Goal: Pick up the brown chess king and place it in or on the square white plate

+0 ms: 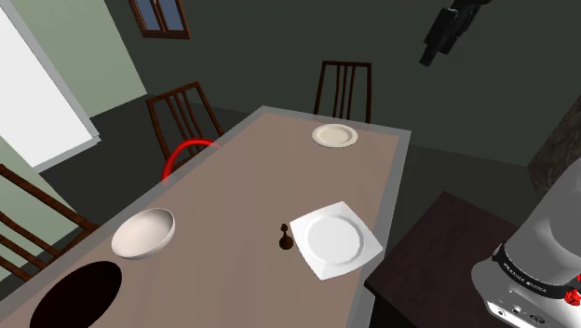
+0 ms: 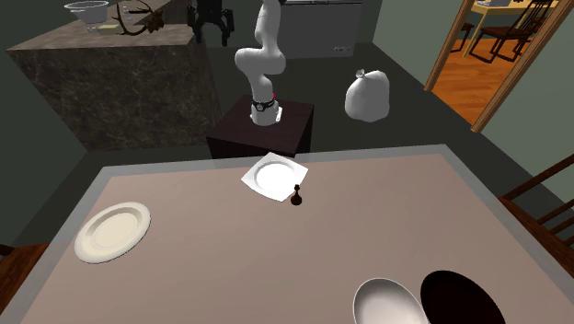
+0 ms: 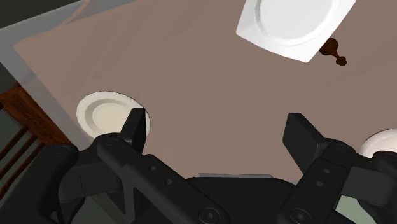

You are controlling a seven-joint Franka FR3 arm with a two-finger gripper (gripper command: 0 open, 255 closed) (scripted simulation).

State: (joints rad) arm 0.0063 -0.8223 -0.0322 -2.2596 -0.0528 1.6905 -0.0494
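the gripper (image 1: 436, 47) hung high up, well apart from everything on the table (image 1: 251, 177). in the wrist view its two black fingers (image 3: 135, 130) stood wide apart with nothing between them, and only bare brown tabletop lay beyond the gap.

the brown chess king (image 1: 286, 239) stood upright on the table just beside the square white plate (image 1: 335, 240), on the plate's side away from the stand (image 2: 267, 129). whether its base touched the plate's rim could not be told. the plate itself was bare and lay flat close to the long edge of the table nearest the stand, about midway along that edge, turned so that one of its corners pointed at the edge.

a round cream plate (image 1: 334, 135) lay near one short edge of the table, well apart from the king. a white bowl (image 1: 143, 233) sat near the long edge opposite the stand, towards the other end. just beside it, closer to that end's corner, lay a flat black round shape (image 1: 79, 296).

dark wooden chairs (image 1: 343, 86) stood at the table's far edges in the shoulder view. in the second exterior view the white arm (image 2: 262, 55) rose from the dark stand. a white sack (image 2: 368, 95) sat on the floor beyond it, and a stone-topped counter (image 2: 101, 55) ran behind.
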